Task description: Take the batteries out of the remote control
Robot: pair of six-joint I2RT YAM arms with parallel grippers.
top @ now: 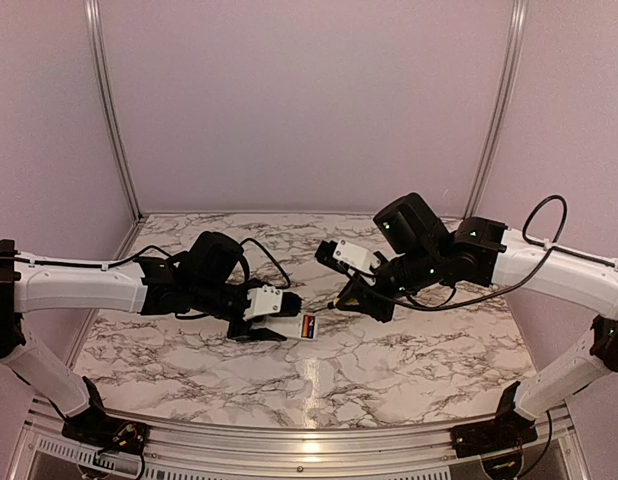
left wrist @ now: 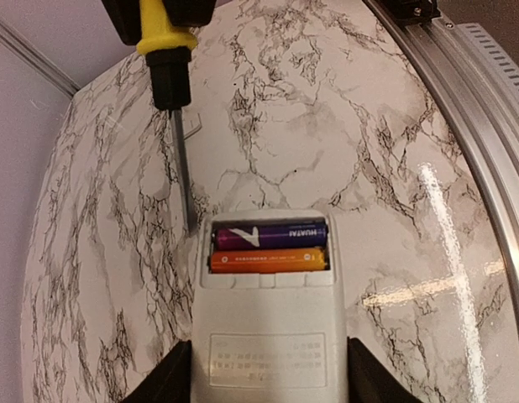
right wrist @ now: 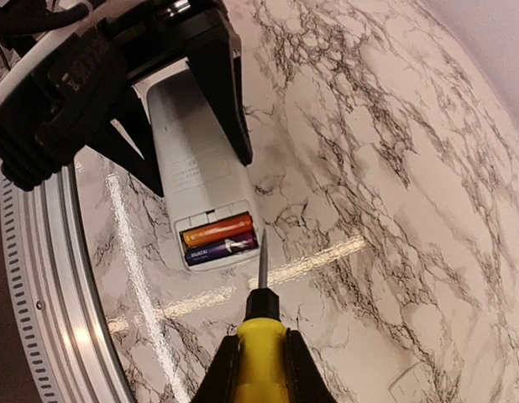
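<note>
This is a robotics lab work cell rather than a home or shop. The table (top: 389, 370) has a glossy marble-print top and is boxed in by plain pale lilac walls (top: 309, 100) set between bare aluminium posts (top: 114, 110). An aluminium rail (top: 309, 450) runs along the near edge, where the left arm (top: 79, 285) and right arm (top: 559, 265), both white and black, are bolted side by side. Black cables (top: 550, 197) loop loose off the arms. Overhead light glares on the tabletop.
</note>
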